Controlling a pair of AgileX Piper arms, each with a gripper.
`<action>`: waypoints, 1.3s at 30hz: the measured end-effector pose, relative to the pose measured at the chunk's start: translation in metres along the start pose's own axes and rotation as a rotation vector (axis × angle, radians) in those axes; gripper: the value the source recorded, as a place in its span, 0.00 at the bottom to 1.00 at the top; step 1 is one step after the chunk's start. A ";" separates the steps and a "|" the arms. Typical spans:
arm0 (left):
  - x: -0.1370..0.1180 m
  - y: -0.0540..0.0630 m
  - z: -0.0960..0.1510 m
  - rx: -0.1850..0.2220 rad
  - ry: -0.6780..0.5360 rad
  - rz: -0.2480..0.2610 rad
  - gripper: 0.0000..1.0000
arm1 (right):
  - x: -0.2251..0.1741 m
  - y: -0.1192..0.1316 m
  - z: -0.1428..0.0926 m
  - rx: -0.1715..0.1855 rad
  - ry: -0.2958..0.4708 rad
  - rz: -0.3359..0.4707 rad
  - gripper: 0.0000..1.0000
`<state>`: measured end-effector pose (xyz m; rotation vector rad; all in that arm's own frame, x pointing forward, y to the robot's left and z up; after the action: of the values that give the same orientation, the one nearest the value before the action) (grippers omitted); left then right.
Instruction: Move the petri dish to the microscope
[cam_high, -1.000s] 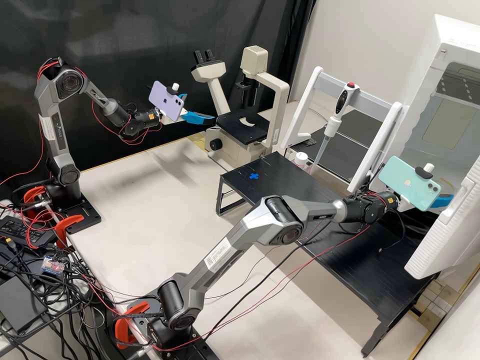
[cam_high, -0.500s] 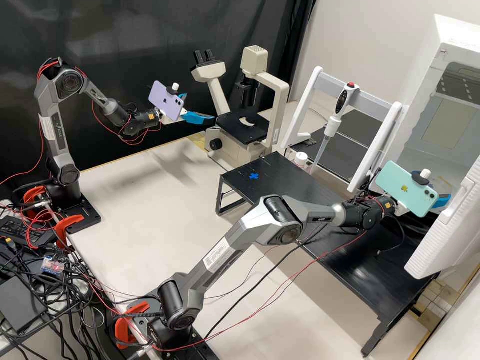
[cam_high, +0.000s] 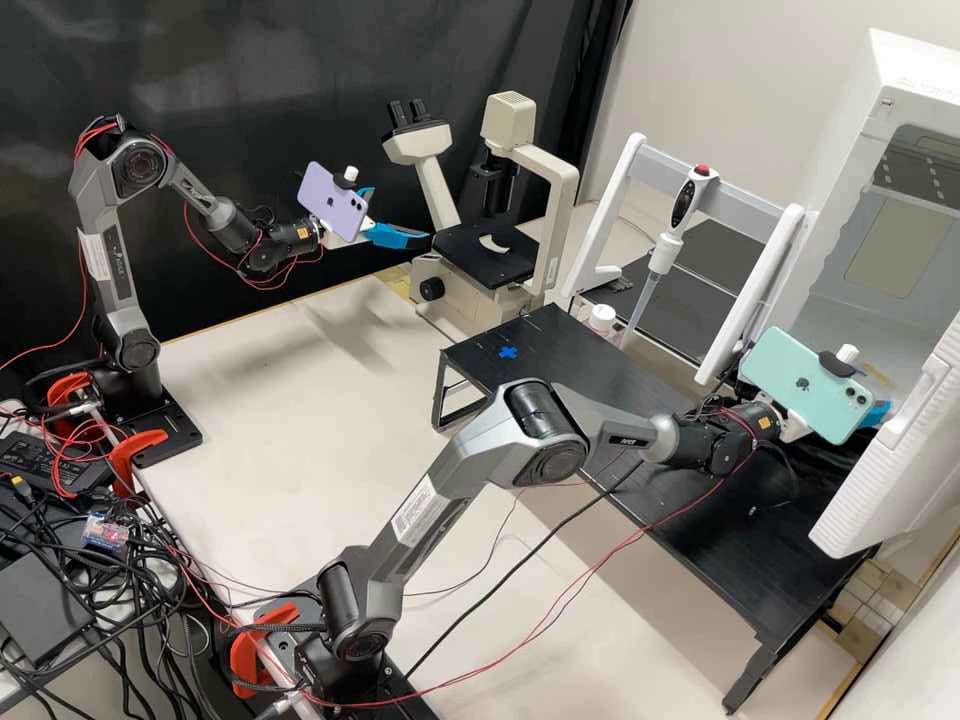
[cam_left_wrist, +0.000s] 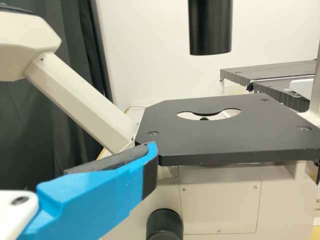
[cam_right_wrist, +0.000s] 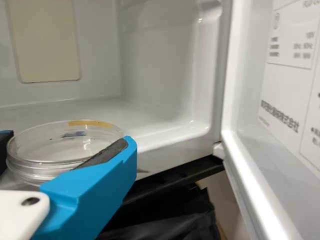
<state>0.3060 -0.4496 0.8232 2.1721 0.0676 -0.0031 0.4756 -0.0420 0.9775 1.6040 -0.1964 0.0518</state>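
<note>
Right gripper (cam_right_wrist: 69, 139): closed, it appears, on the petri dish (cam_right_wrist: 60, 150), which is held roughly level at the mouth of the open white cabinet (cam_high: 915, 65). Left gripper (cam_high: 400, 215): fingers spread, empty, stationed beside the microscope (cam_high: 563, 215). Stage (cam_left_wrist: 200, 145): unoccupied, well apart from the dish. Progress: pick-up judged done; to be completed, clearance of the cabinet, carriage past the black bench (cam_high: 590, 365), placing and release.

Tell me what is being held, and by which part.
The right gripper holds the petri dish by its round side wall, between two fingers; the left gripper holds nothing.
</note>
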 end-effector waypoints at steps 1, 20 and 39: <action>0.000 0.000 0.000 0.000 0.000 0.000 1.00 | -0.003 0.000 0.000 -0.001 0.000 -0.002 0.00; 0.000 0.000 0.000 0.000 0.000 0.000 1.00 | -0.017 0.019 -0.009 -0.061 0.041 0.083 0.00; 0.000 0.000 0.000 0.000 0.000 0.000 1.00 | -0.021 0.007 0.004 -0.048 -0.024 0.036 0.00</action>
<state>0.3060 -0.4496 0.8232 2.1721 0.0676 -0.0031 0.4536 -0.0444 0.9812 1.5542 -0.2438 0.0555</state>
